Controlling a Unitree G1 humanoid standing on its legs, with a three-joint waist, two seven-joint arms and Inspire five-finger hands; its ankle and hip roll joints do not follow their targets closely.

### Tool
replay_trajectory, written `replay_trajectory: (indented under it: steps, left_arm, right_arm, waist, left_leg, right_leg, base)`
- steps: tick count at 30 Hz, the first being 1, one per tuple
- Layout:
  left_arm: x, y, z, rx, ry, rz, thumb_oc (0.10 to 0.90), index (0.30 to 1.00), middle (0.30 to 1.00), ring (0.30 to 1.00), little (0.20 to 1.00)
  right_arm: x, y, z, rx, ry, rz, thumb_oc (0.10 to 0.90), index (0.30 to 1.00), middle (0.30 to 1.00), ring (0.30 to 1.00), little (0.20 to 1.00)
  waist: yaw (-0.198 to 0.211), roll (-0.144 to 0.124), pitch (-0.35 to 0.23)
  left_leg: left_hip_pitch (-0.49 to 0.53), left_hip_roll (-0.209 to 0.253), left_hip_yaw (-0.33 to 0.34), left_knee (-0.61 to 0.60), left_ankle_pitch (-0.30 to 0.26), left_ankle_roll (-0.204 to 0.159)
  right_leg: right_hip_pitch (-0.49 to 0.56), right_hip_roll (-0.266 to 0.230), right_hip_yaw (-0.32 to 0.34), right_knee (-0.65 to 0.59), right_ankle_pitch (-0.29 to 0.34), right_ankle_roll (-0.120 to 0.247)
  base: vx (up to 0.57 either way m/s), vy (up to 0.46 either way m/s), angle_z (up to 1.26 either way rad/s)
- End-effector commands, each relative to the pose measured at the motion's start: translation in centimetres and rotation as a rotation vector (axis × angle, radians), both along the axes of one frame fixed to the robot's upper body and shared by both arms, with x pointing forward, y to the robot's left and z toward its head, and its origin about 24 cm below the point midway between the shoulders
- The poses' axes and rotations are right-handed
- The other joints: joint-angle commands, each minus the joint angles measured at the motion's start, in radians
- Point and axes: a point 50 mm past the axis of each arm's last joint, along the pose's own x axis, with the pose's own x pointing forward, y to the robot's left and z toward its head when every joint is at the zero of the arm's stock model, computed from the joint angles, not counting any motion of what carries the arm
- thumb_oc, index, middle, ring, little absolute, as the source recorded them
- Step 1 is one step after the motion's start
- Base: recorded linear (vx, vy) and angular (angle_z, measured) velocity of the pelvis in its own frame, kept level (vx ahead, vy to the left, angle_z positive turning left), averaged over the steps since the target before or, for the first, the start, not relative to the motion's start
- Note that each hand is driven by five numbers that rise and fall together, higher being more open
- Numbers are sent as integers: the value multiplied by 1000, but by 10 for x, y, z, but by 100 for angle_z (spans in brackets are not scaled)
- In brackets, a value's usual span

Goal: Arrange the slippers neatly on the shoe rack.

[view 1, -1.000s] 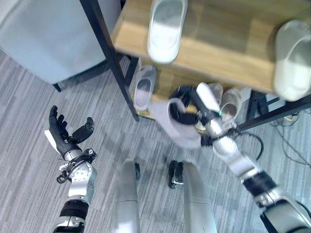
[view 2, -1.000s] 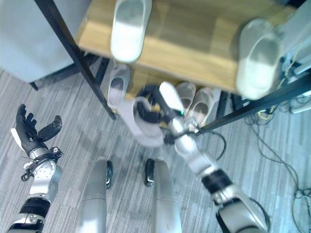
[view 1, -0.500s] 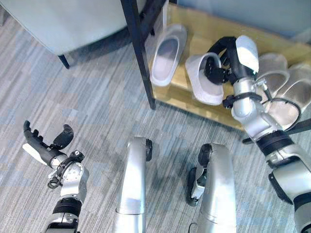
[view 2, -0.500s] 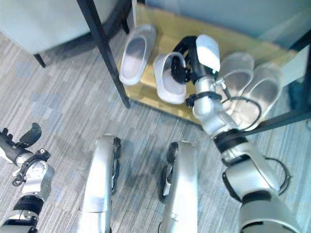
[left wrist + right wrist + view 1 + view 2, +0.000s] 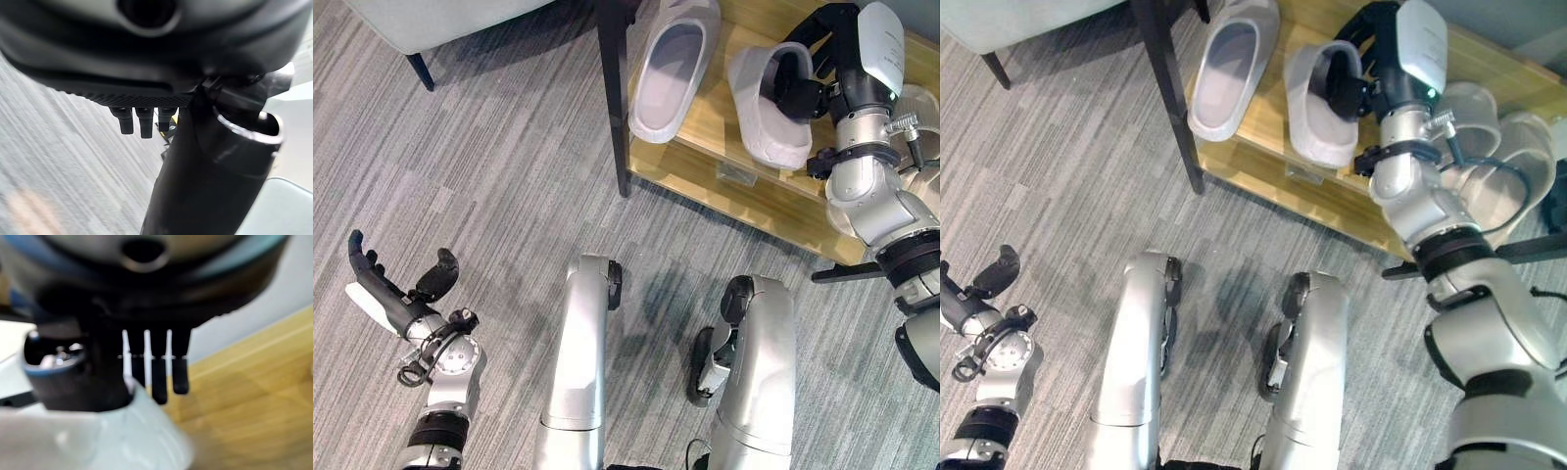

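A pale grey slipper lies on the wooden lower shelf of the shoe rack. Right beside it a second grey slipper rests tilted on the shelf, toe away from me. My right hand is shut on it, fingers curled into its strap; the right wrist view shows the slipper under the thumb with the shelf past the fingers. My left hand hangs open over the carpet at lower left, holding nothing.
Another pair of light slippers sits further right on the same shelf. The rack's black post stands just left of the slippers. A grey seat on dark legs is at the back left. Grey carpet covers the floor.
The camera has tipped lower toward the bottom shelf. My right hand has brought the slipper from the air in front of the rack down onto the shelf beside the first one.
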Motion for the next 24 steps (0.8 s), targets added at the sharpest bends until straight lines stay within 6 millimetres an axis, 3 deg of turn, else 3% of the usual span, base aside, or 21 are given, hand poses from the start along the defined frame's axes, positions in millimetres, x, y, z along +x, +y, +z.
replay_trajectory:
  steps: [1, 2, 3, 4, 11, 22, 24]
  left_arm:
    - [-1, 20, 40, 156, -146, 17, 800, 900, 900, 900, 900]
    - [0, 19, 38, 148, -139, 7, 800, 900, 900, 900, 900]
    - [3, 19, 35, 133, -129, 3, 800, 900, 900, 900, 900]
    - [5, 16, 32, 109, -131, -16, 800, 900, 900, 900, 900]
    - [9, -5, 41, 111, -208, -119, 800, 900, 900, 900, 900]
    - [8, -14, 45, 262, -147, -215, 800, 900, 900, 900, 900]
    - [5, -13, 43, 288, -119, -219, 800, 900, 900, 900, 900]
  right_arm:
    - [-28, 5, 84, 6, -304, 64, 400, 300, 300, 300, 300]
    - [-26, 7, 84, 1, -291, 74, 400, 300, 300, 300, 300]
    - [-24, 6, 83, 18, -275, 74, 775, 862, 862, 862, 862]
    - [-23, 5, 84, 69, -284, 83, 800, 900, 900, 900, 900]
    - [-16, 6, 87, 182, -229, 138, 800, 900, 900, 900, 900]
    - [-21, -7, 79, 224, -168, 220, 800, 900, 900, 900, 900]
    - [-26, -4, 70, 238, -156, 303, 800, 900, 900, 900, 900]
  waist:
    - [57, -29, -27]
    - [59, -32, -27]
    - [59, -33, -27]
    - [58, -36, -27]
    - [59, -47, -27]
    - [49, -52, -27]
    - [44, -55, -27]
  left_leg:
    - [51, 13, -49, 37, -145, 73]
    - [51, 12, -49, 39, -147, 75]
    - [51, 13, -51, 37, -147, 76]
    - [51, 14, -50, 35, -146, 75]
    - [51, 19, -50, 36, -155, 69]
    - [51, 27, -50, 44, -145, 56]
    - [51, 27, -49, 38, -139, 54]
  right_leg:
    - [40, -3, 23, 5, 18, -73]
    - [39, -3, 23, 3, 19, -71]
    - [41, -3, 23, -2, 21, -71]
    - [43, -5, 19, -5, 22, -72]
    - [40, -7, 20, -13, 27, -78]
    - [37, -10, 19, 3, 23, -92]
    - [39, -11, 18, -4, 27, -93]
  base:
    - [34, 17, -6]
    - [30, 17, -9]
    - [24, 24, -7]
    - [16, 19, -5]
    - [0, 6, -1]
    - [-10, -1, 0]
    - [-33, -24, 0]
